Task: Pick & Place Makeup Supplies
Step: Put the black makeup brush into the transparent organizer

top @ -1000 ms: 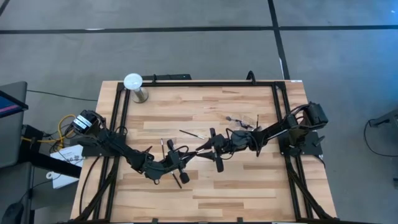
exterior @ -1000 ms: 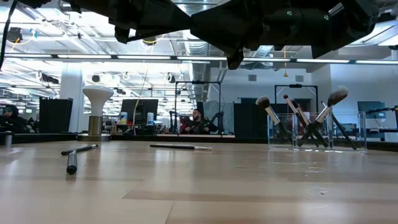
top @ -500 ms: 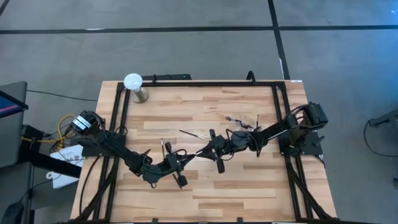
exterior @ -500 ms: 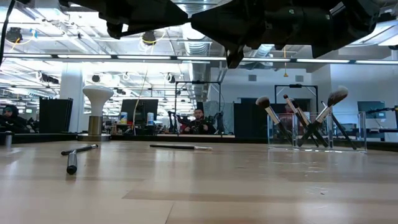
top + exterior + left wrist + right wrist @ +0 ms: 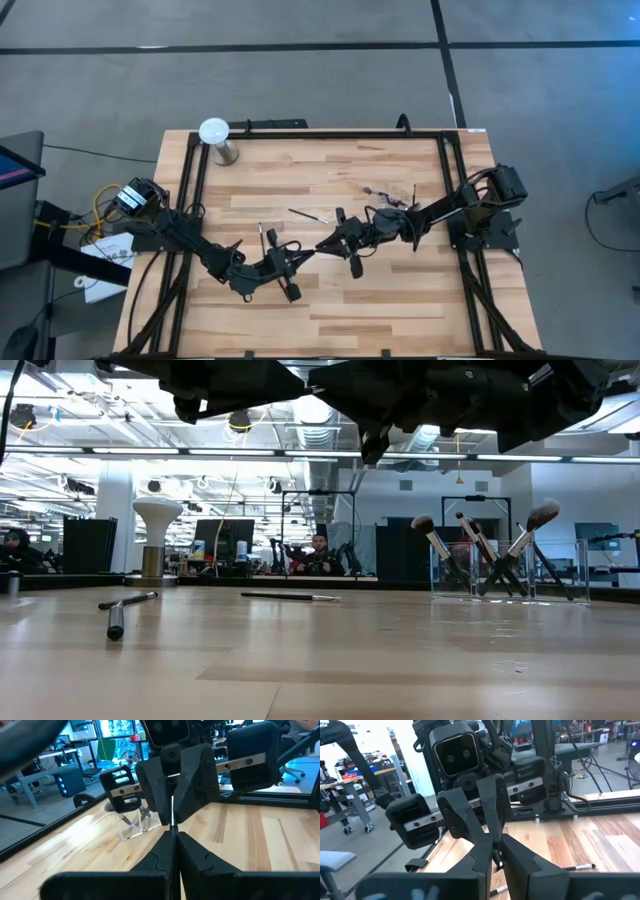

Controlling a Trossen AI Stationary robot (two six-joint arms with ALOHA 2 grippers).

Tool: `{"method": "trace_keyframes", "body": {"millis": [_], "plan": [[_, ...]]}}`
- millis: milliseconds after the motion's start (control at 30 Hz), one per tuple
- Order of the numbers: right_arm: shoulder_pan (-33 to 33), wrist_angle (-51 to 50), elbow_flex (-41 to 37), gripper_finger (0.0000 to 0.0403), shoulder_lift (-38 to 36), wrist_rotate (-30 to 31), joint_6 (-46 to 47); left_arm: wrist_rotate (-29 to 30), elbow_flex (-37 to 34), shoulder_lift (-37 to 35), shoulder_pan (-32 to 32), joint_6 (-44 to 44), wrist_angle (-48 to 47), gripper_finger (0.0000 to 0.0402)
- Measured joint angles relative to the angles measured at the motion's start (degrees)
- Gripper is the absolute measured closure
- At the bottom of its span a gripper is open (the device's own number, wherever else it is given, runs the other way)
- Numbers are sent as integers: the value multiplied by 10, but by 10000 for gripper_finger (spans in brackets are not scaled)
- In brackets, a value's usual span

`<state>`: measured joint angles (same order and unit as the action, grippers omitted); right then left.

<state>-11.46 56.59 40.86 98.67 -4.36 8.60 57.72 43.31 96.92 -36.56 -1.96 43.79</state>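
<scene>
Both grippers meet tip to tip above the middle of the table, left gripper (image 5: 303, 252) and right gripper (image 5: 320, 244), each shut on one thin makeup brush (image 5: 172, 812) that bridges them. Only a short silvery stretch of it shows. Two more brushes lie flat on the wood: one (image 5: 262, 238) beside the left gripper, one (image 5: 307, 214) farther back. In the low view they show as a brush (image 5: 127, 600) and a brush (image 5: 290, 596), and a dark stick (image 5: 115, 622) lies near them. A clear holder (image 5: 510, 572) stands upright with several brushes, heads up. My left gripper pinches one end of the thin brush (image 5: 172, 827) between its two fingertips, coming level from the table's left, fingers along the brush. The brush is lifted clear of the table. My right gripper pinches the other end (image 5: 495, 859) between its fingertips, level from the right.
A white globe on a metal base (image 5: 215, 133) stands at the far left corner. The clear holder (image 5: 392, 196) sits just behind the right arm. Black frame rails (image 5: 195, 180) run along the table's sides. Bare wood lies toward the near edge (image 5: 380, 310).
The left gripper has shifted a little toward the near edge, and the right gripper has barely moved. The two stay tip to tip on the brush, high above the table.
</scene>
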Motion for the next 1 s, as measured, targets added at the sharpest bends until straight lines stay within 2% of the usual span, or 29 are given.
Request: {"method": "trace_keyframes", "body": {"millis": [200,433,633,1000], "plan": [[0,-1,0,385,0,0,0,2,0,0,1,0,0,389],[0,-2,0,378,0,0,0,5,0,0,2,1,1,389],[0,-3,0,395,0,0,0,6,0,0,6,2,1,386],[0,-21,0,397,-1,0,45,3,0,0,31,0,0,334]]}}
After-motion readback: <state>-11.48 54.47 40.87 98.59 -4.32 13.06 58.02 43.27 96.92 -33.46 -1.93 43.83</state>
